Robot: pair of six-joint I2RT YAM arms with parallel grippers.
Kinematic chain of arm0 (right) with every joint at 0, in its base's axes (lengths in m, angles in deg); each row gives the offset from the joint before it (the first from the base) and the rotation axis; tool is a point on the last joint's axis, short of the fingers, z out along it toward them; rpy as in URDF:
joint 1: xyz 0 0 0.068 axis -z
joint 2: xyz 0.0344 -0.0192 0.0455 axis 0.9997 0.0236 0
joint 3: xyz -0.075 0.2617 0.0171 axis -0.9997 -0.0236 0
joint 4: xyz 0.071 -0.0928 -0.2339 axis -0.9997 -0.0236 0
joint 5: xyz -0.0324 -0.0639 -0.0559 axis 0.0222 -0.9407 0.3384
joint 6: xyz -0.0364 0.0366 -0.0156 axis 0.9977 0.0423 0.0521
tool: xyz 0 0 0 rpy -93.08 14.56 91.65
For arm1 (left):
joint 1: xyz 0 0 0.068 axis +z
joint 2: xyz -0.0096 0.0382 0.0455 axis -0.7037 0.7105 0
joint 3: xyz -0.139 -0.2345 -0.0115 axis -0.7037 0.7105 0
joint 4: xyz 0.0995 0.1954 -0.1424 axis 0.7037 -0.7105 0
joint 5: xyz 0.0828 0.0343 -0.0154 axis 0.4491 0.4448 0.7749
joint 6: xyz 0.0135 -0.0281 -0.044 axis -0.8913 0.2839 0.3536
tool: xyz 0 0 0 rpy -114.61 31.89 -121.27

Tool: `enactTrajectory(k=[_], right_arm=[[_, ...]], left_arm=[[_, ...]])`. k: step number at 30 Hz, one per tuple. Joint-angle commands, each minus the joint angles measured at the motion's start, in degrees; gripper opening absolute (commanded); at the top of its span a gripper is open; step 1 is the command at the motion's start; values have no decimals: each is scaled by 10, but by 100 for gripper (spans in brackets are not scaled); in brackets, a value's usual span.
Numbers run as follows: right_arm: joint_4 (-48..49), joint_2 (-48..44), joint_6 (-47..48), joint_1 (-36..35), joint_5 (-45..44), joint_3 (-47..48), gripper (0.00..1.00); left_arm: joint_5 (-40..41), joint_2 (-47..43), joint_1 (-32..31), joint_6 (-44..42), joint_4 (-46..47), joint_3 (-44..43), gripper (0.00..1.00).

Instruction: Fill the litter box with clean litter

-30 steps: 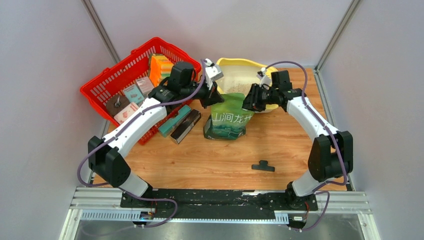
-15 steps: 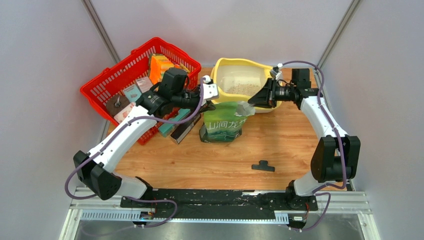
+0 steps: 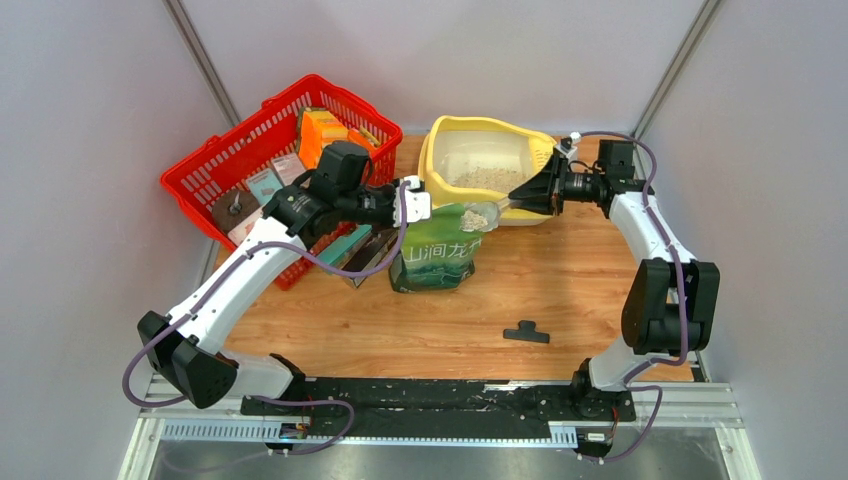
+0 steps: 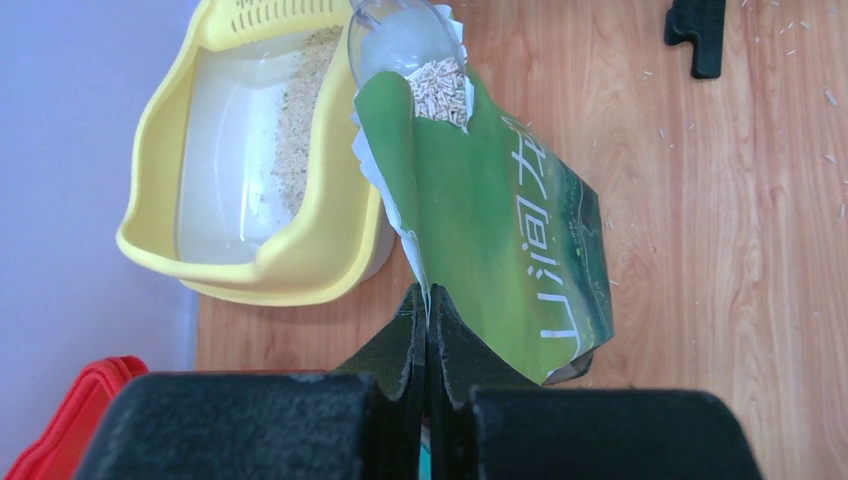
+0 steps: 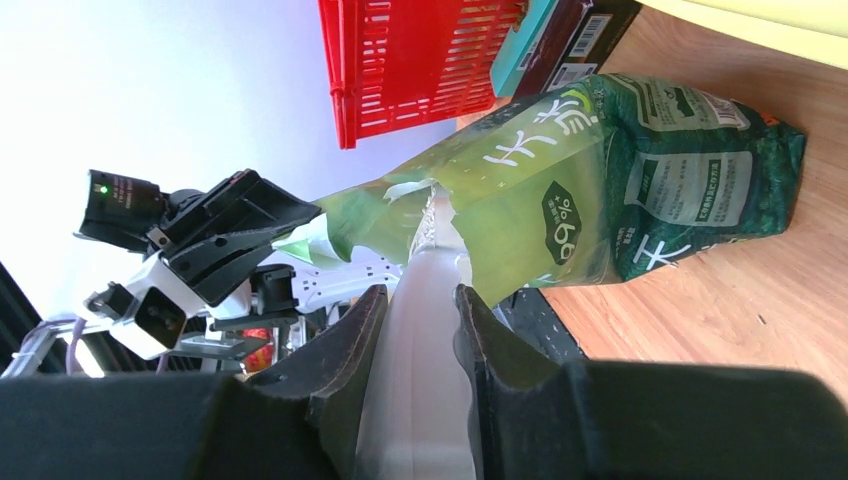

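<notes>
Beside the litter box [image 3: 478,122], green bag [image 3: 440,264], white characters [image 3: 447,251], "99%" badge [image 5: 562,216].

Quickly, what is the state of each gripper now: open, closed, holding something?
Left gripper: closed on the top edge of the green bag.
Right gripper: closed on the handle of the clear scoop, which carries litter.

There's the pale yellow litter box [image 4: 300,265] with its white basin, beige-grey clean litter [image 4: 295,130] inside, the bag [image 4: 500,250] glossy green with white characters, the scoop [image 4: 400,40] clear and frosty, the mesh basket [image 3: 250,140] bright red, left pincer [image 4: 428,320] and right pincer [image 5: 415,300] matte black, the worktop [image 4: 700,250] orange-brown wood grain.
</notes>
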Motion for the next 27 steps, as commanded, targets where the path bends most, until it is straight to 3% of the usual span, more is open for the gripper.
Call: enactTrajectory(k=[1,7,10,12,14,15,16,27], right_arm=[[44,-7,-73,13,35,-9,0],[70,-10,-81,15,36,-17,0],[49,-10,-28,20,49,-38,0],[-37,3,68,26,51,-42,0],[7,2,30,36,54,-69,0],[112,-4,-60,39,54,-79,0],[134,-10,-78,43,53,-82,0],[124,-5,-83,50,53,-21,0]], left_arm=[[11,-46,2,-60,92,-1,0],[48,-52,3,-115,150,18,0],[42,-52,3,-118,157,23,0],[36,-51,2,-123,158,25,0],[34,-51,2,-123,164,25,0],[36,-49,2,-121,166,25,0],[46,-46,2,-118,180,26,0],[82,1,3,-61,254,6,0]])
